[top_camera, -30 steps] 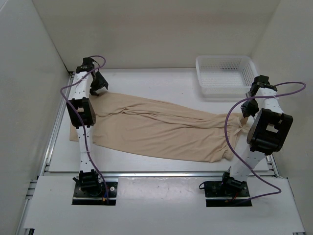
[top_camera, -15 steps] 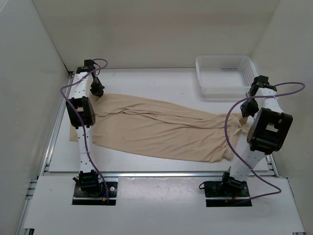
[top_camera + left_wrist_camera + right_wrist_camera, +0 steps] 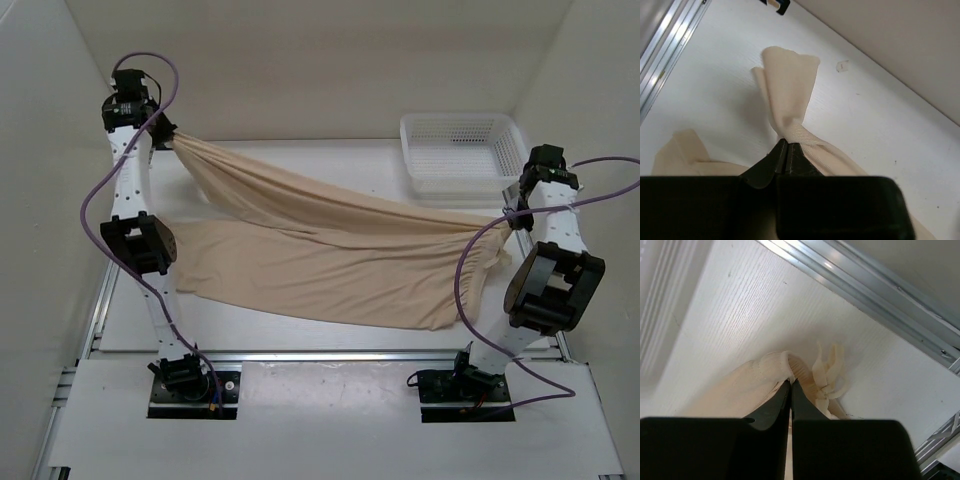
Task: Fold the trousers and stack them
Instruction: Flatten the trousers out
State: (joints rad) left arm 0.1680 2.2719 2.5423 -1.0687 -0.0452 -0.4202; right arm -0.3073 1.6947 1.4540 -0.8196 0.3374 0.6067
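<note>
trousers (image 3: 330, 255) hang slung between left end effector (image 3: 786, 143) and right end effector (image 3: 791, 382), each clamped onto it.

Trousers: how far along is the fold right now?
Done: both ends are gripped, the left gripper and right gripper each shut on the trousers. In hand: the far edge hangs stretched between them above the table. Left: the near part lies spread flat, no fold is made, and nothing is stacked.
</note>
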